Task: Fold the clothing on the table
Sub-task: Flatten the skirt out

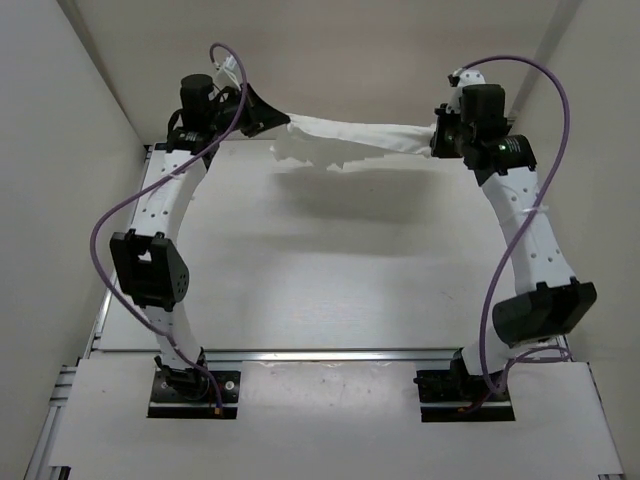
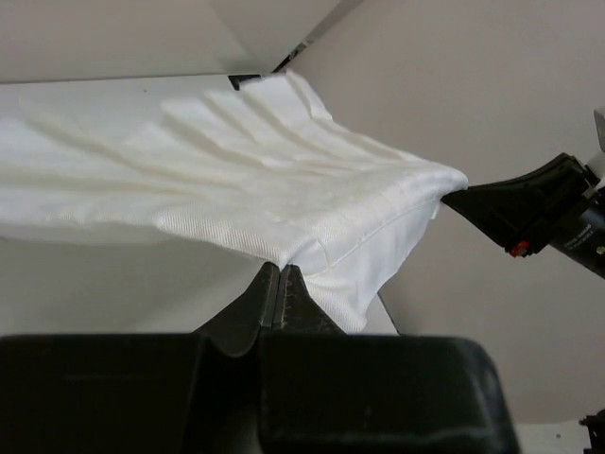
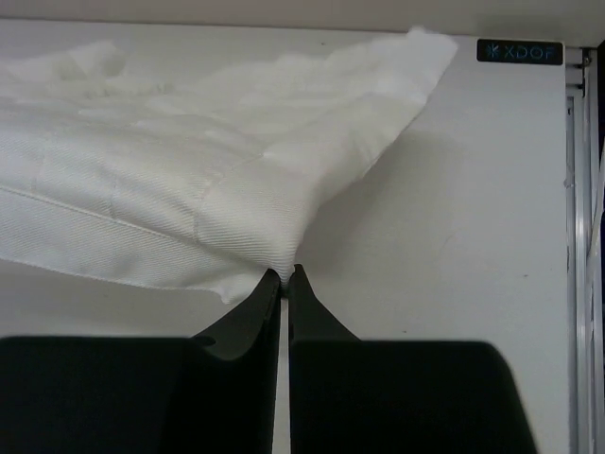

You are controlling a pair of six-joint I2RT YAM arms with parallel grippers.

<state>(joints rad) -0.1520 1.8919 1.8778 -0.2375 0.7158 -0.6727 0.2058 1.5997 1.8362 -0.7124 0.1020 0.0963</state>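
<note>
Top view: the clothing (image 1: 350, 140) hangs stretched as a narrow white band across the upper middle of the frame, lifted off the worktop (image 1: 330, 270), with its shadow lying on the surface just below; the left fingers (image 1: 272, 118), at the upper left, are clamped on its left end; the right fingers (image 1: 438, 140), at the upper right, are clamped on its right end; a loose ragged part droops from the lower edge left of centre; the metal rail (image 1: 330, 353) crosses the lower frame.

Left wrist view: the left fingers, at lower centre, are pressed together on a hemmed corner of the clothing; the pleated fabric spreads over the upper left and middle; its far corner, at right centre, meets the black right fingers.

Right wrist view: the right fingers, at lower centre, are pinched on a fold of the clothing; the fabric fills the upper left, above the worktop; a small label (image 3: 520, 51) sits in the upper right corner.
</note>
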